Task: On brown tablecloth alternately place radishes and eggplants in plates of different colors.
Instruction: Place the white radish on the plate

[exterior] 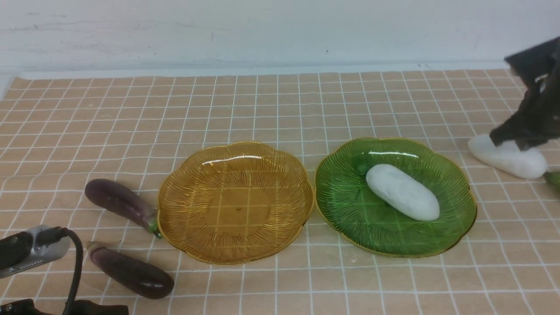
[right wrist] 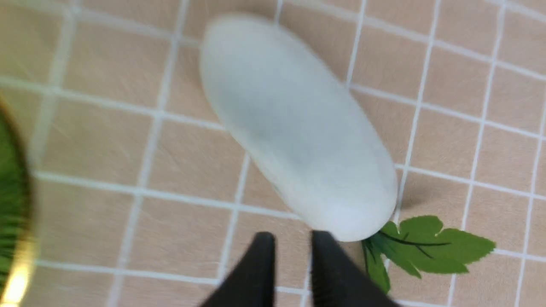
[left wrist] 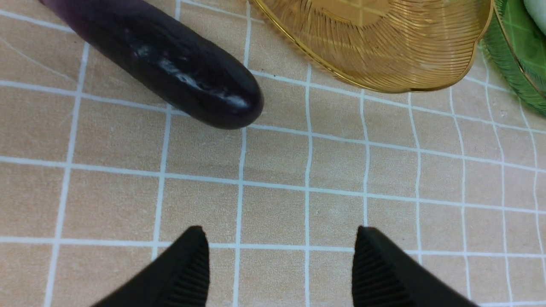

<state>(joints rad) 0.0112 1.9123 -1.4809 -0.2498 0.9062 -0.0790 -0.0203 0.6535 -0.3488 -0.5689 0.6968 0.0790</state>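
The front view shows two plates side by side on the brown tablecloth (exterior: 280, 105), nearly touching: an amber plate (exterior: 236, 203) on the left with nothing in it and a green plate (exterior: 350, 192) on the right. There are two radishes. One radish (exterior: 402, 192) lies slantwise in the green plate, and the second radish (exterior: 509, 159) lies on the cloth to the right of that plate, partly covered by the dark, blurred right arm. There are two eggplants, both on the cloth left of the amber plate: the paler eggplant (exterior: 120, 202) has its green stem end against the plate's rim, and the darker eggplant (exterior: 131, 273) lies nearer the robot, beside the left arm's wrist camera (exterior: 26, 251). In the left wrist view, the left gripper (left wrist: 279, 230) has its fingers spread wide over bare cloth, holding and touching nothing; the darker eggplant's rounded end and the amber rim lie beyond them. In the right wrist view, which is blurred, the right gripper (right wrist: 290, 238) has its fingers almost together with only a thin gap and nothing between them. In the image its tips show by the second radish's leafy end and the green leaves (right wrist: 426, 247); their height over the cloth and any actual contact cannot be told.
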